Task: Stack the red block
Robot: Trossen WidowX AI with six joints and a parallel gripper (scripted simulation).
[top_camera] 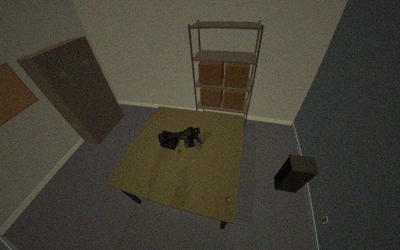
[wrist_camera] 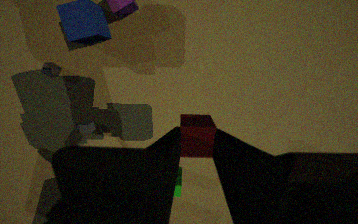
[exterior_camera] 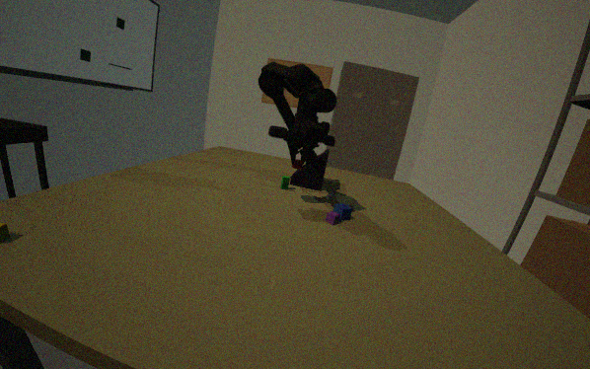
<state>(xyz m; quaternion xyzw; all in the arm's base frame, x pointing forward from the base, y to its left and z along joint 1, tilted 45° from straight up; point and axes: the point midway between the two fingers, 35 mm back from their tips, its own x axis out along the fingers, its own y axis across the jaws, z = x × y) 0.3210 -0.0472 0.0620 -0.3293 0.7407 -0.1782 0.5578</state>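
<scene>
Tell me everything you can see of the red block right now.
The red block is a small dull-red cube, plain-faced and roughly level. It is clamped between the gripper's two dark fingers, which press its left and right sides, and it is lifted off the table. The exterior view shows it higher than the green tower.

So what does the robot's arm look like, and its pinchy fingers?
The arm is black all over, built of chunky rounded links joined by thinner bars. The gripper has two flat, dark, wedge-shaped fingers. It is too dim to see cables or markings.
</scene>
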